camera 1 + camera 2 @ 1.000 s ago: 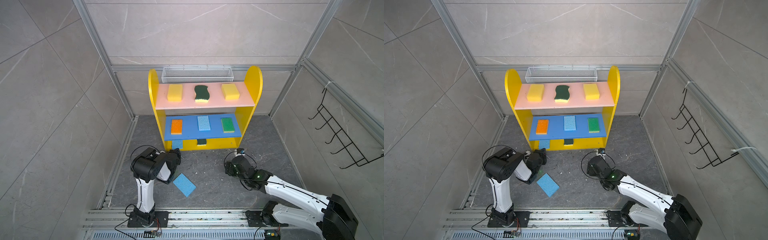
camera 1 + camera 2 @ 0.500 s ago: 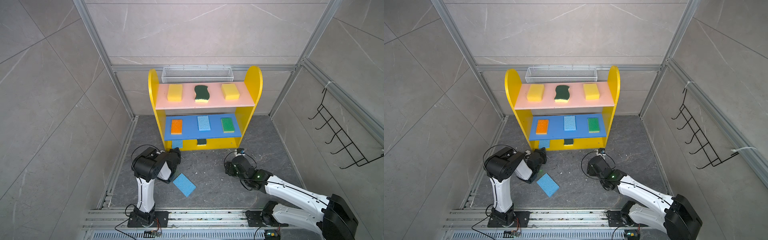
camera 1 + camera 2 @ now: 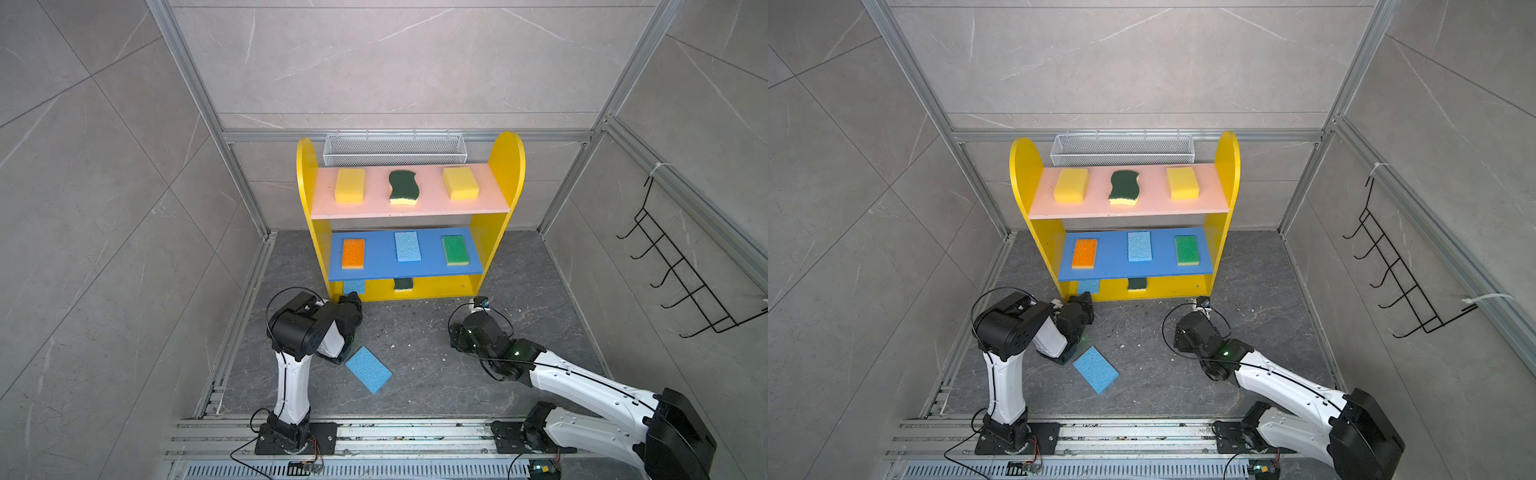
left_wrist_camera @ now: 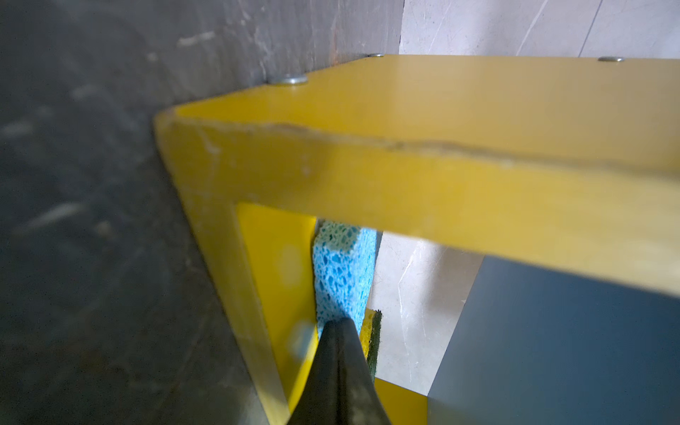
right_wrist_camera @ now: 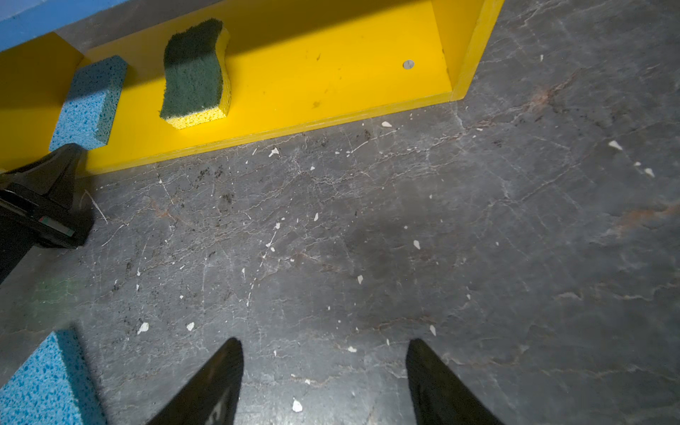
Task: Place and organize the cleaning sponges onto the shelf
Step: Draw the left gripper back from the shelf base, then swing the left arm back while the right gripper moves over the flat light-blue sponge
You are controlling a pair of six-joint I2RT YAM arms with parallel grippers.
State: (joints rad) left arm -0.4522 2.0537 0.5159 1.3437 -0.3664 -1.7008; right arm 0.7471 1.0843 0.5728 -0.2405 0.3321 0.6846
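The left arm rises upright from its base on the near rail, is folded sharply at the elbow, and is bent down toward the far side. The left gripper (image 4: pixel 338 325) is placed low at the near left corner of the yellow three-tier shelf with rounded side panels (image 3: pixel 505 166). Its fingers are pressed together with nothing between them, and the tip is just at the near end of a flat light blue sponge (image 5: pixel 90 99) on the yellow base. Contact cannot be confirmed. A wavy dark-green-on-yellow scourer (image 5: pixel 195 73) lies to the right of it on the same base.

The right arm is stretched low from the near right toward the middle. The right gripper (image 5: pixel 323 347) is held above the dark stone floor (image 5: pixel 368 220), its fingers spread and empty.

One more flat light blue sponge (image 3: pixel 368 369) lies on the floor, turned diagonally, just beside the left arm. The other six sponges are laid in rows of three on the pink and blue boards.
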